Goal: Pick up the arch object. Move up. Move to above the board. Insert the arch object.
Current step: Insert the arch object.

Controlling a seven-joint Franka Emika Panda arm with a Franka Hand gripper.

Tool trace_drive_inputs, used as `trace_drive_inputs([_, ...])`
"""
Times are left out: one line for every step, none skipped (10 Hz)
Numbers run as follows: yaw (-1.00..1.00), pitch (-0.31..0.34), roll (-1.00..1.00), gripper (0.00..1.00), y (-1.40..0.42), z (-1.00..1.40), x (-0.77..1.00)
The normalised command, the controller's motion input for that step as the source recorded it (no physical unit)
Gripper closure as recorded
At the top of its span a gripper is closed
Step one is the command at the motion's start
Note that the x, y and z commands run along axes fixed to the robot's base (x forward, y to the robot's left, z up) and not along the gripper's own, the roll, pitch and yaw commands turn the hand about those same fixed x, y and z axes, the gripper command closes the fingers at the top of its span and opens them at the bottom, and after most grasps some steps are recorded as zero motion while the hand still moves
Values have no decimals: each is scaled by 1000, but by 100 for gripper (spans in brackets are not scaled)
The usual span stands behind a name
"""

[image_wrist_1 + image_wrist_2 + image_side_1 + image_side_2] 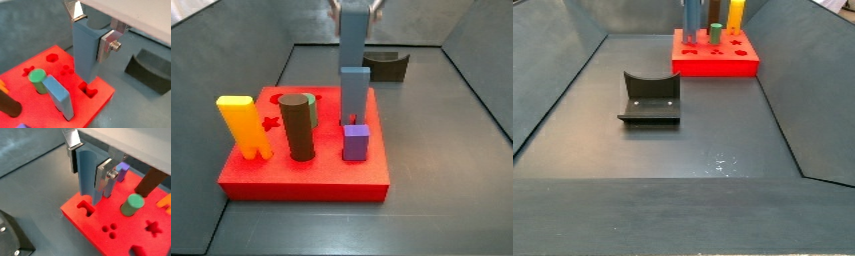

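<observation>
Above the board, hand gripping arch object, no writing visible

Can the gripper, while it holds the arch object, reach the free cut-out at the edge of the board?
Probably yes. The gripper holds the arch object upright over the board, and the blue block stands beside that cut-out, not over it.

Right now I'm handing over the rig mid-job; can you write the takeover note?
Pincer: shut on the arch object, holding it upright over the board.
Arch object: its lower end is at the arch-shaped cut-out near the board's edge; whether it has entered cannot be told.
Done: pick-up, lift, move over the board.
Left: lower it fully into the cut-out, then open the pincer.
</observation>
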Motion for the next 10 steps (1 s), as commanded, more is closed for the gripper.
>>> trace_drive_inputs([-97, 10, 13, 100, 123, -546, 166])
trace_drive_inputs([0, 0, 89, 100, 74, -554, 0])
trace_drive_inputs([86, -37, 74, 100, 0, -503, -83])
trace_drive_inputs([51, -57, 0, 100, 0, -483, 0])
trace_drive_inputs([0, -51, 0, 100, 0, -434, 0])
trace_drive_inputs([0, -29, -27, 100, 0, -389, 0])
trace_drive_inputs([0, 0, -20, 100, 43, -331, 194])
trace_drive_inputs([0, 0, -10, 100, 26, -326, 249])
trace_drive_inputs([0, -3, -14, 100, 9, -331, 254])
trace_drive_inputs([0, -10, -10, 100, 17, -366, 231])
